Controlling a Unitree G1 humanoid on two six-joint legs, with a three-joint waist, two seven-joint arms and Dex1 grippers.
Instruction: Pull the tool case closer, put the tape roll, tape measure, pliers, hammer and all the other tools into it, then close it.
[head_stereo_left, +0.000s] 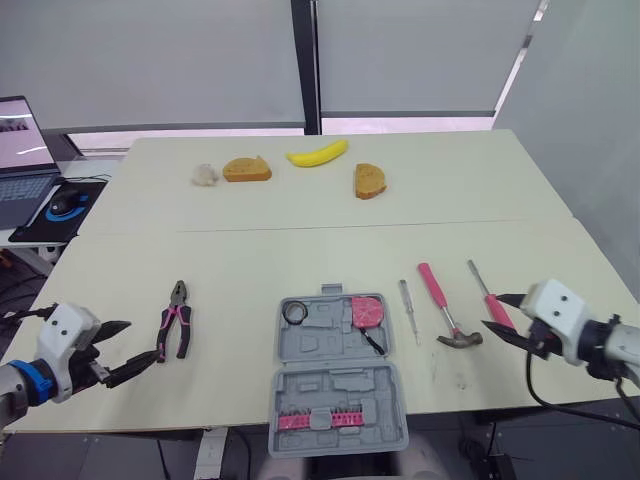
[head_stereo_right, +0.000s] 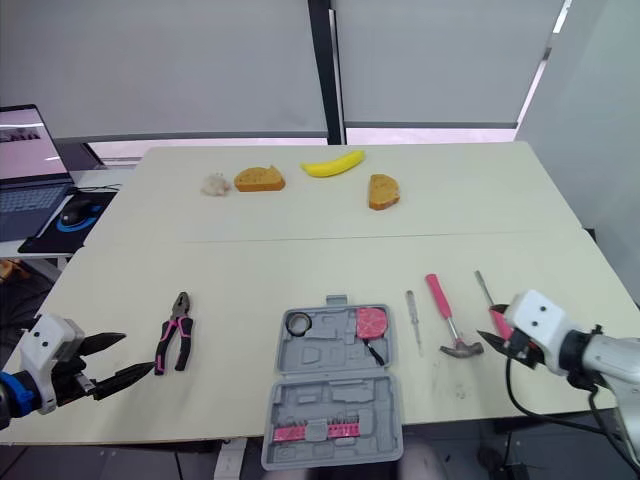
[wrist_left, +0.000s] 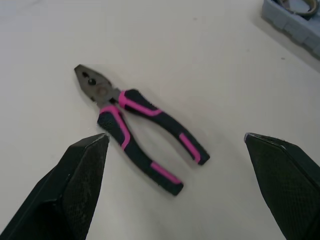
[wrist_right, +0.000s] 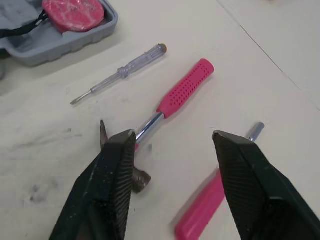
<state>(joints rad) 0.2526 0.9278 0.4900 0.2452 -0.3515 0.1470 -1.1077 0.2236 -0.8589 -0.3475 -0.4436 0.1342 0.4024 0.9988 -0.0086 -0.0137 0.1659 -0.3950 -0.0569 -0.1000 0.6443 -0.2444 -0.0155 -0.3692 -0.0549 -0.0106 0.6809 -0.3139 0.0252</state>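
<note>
Left gripper (head_stereo_left: 140, 343): hovering, jaws spread apart, near black-and-pink pliers (head_stereo_left: 175, 332) lying left of open grey plastic tool case (head_stereo_left: 337, 375).
Right gripper (wrist_right: 172, 133): hanging, jaws parted, over pink-handled hammer (head_stereo_left: 445, 310).
Risk: shallow pinch could be skidding flat pliers away.

Tool case (head_stereo_left: 335, 385): grey plastic, opened flat, lid away from the robot.
Tape roll (head_stereo_left: 294, 313): black ring, in the case's far-left pocket.
Tape measure (head_stereo_left: 367, 311): pink, in the case's far-right pocket.
Pliers (head_stereo_left: 176, 322): pink-and-black handles, flat, left of the case.
Hammer (head_stereo_left: 445, 310): pink handle, right of the case.
Clear screwdriver (head_stereo_left: 408, 310): between case and hammer.
Pink-handled screwdriver (head_stereo_left: 490, 297): right of the case, beyond the hammer.
</note>
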